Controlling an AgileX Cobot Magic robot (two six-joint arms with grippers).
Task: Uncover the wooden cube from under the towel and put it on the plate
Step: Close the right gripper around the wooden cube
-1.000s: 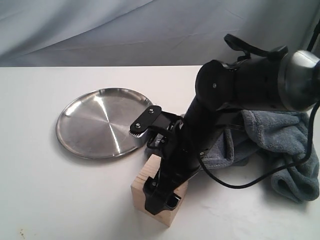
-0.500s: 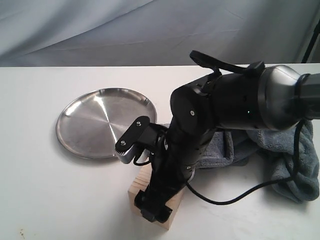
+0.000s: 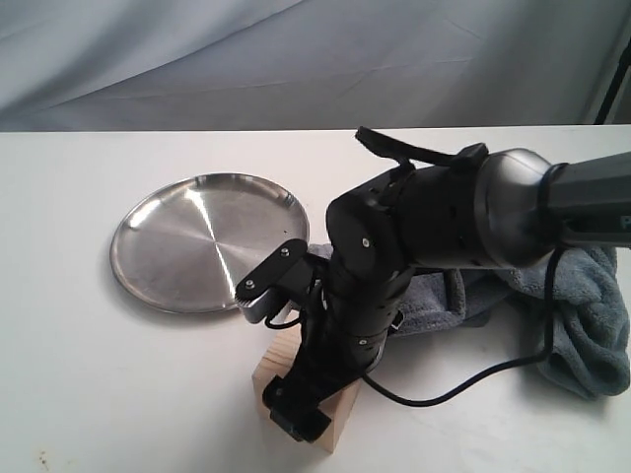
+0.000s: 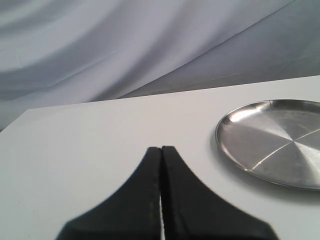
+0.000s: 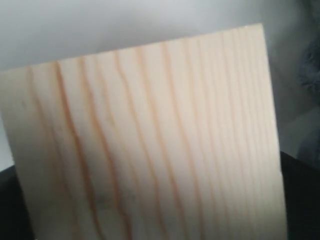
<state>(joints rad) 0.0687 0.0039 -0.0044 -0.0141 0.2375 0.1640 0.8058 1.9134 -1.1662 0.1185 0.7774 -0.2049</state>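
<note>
Right wrist view shows my right gripper (image 3: 299, 404) straddling the pale, grain-lined wooden cube (image 5: 150, 135), dark fingers (image 5: 7, 215) on both flanks; I cannot tell whether they pinch it yet. That cube sits uncovered on the white table (image 3: 99, 394), the blue-grey terry towel (image 3: 582, 315) heaped clear at two o'clock. At eleven o'clock the round, shiny steel plate (image 3: 168, 246) lies bare for the drop. My left gripper (image 4: 161, 150) rests pressed together, out of the way.

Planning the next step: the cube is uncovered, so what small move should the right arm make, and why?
Probably close the right gripper on the wooden cube before lifting. It sits low over the cube, dark fingers flanking it, but whether they grip isn't visible. The towel lies aside; the plate is empty.
</note>
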